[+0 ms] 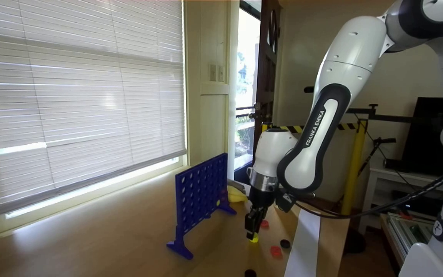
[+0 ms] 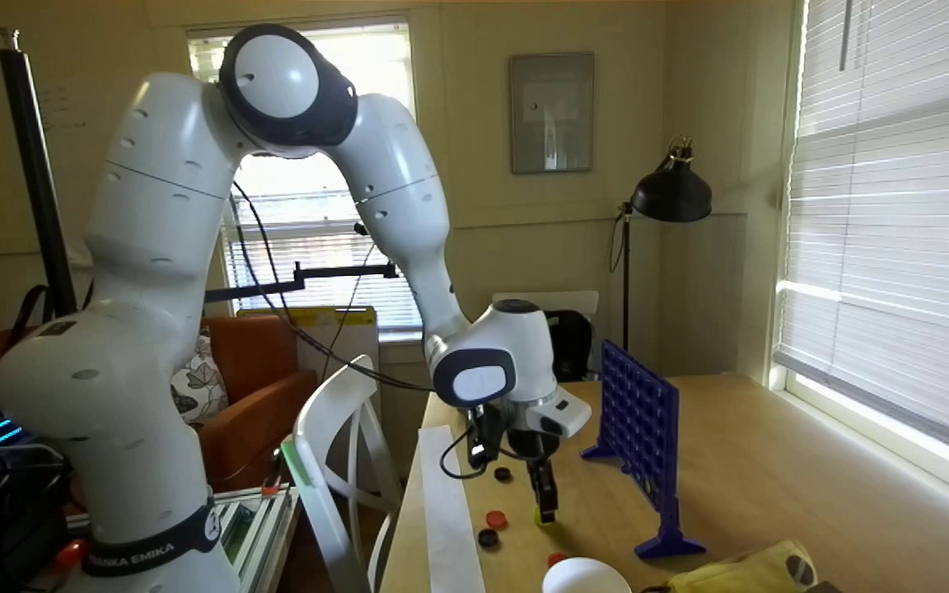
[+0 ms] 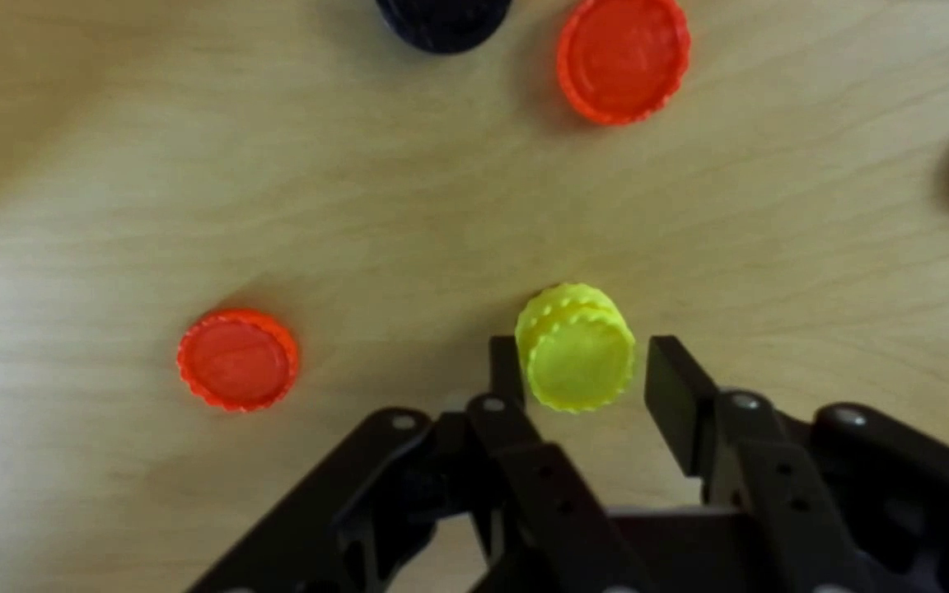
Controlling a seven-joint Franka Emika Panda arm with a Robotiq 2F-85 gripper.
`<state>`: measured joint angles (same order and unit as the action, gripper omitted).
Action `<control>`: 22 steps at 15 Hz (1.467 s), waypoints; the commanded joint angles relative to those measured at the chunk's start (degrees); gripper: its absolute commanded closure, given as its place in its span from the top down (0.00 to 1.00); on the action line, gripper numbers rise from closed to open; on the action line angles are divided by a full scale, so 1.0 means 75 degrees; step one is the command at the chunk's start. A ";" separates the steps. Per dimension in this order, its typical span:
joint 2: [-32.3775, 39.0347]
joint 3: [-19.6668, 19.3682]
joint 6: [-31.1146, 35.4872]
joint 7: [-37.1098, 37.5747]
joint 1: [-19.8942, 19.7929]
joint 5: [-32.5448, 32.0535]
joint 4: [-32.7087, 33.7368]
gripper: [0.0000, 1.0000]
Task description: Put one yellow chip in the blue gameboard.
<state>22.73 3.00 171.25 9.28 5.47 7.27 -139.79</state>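
Note:
A short stack of yellow chips (image 3: 580, 362) stands on the wooden table between my gripper's fingers. The stack also shows under the fingertips in both exterior views (image 1: 255, 239) (image 2: 538, 518). My gripper (image 3: 582, 344) is open and points down, one finger on each side of the stack. The left finger in the wrist view is close against the chips, and a gap shows at the right finger. The blue gameboard (image 1: 201, 190) stands upright on its feet beside the gripper, also in an exterior view (image 2: 641, 424). A yellow spot shows at one of its lower holes.
Red chips (image 3: 624, 59) (image 3: 238, 360) and black chips (image 3: 445, 18) (image 1: 250, 273) lie around the yellow stack. A white strip (image 2: 450, 511) runs along the table edge. A white round object (image 2: 586, 578) and a yellow bag (image 2: 742, 568) are near the board's end.

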 commanded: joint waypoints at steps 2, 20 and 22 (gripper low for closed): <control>0.0130 -0.0147 0.0075 0.0024 0.0123 -0.0149 0.0147 0.11; -0.5591 -0.0319 0.0329 0.3273 -0.1838 -0.4832 -0.1799 0.10; -0.5836 -0.0156 0.0851 0.3404 -0.2219 -0.5092 -0.1775 0.10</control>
<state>-16.75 -0.62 173.32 31.46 -6.72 -26.67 -151.60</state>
